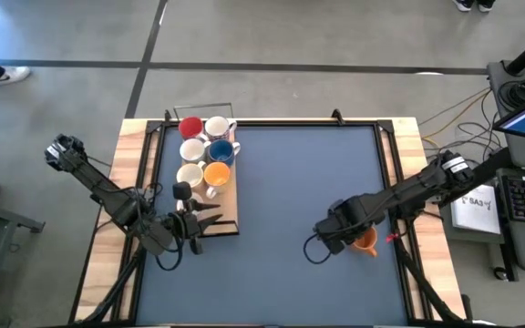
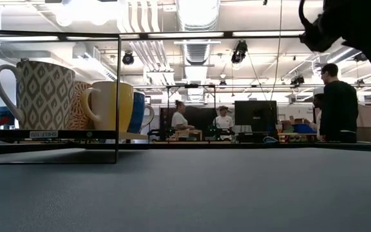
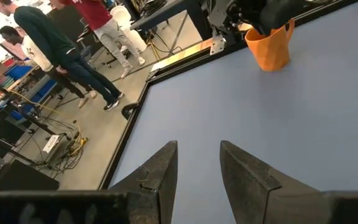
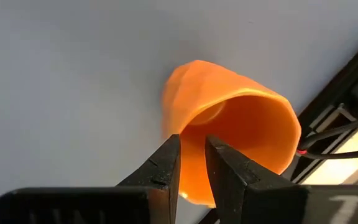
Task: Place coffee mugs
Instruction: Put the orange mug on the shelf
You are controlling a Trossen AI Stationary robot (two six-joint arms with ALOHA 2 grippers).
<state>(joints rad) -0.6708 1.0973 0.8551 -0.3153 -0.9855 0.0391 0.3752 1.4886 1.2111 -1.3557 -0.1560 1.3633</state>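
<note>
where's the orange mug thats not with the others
In the high view the lone orange mug sits near the table's right edge, with the right gripper still part open at its rim, far across the mat from the mugs clustered on the wooden board.

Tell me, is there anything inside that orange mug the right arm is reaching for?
The orange mug looks empty: its bare orange inner wall shows. One finger of the right end effector reaches inside the rim and hides part of the interior.

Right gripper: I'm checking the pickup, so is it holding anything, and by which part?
Not yet: the right gripper is still part open at the orange mug's rim, one finger inside.
</note>
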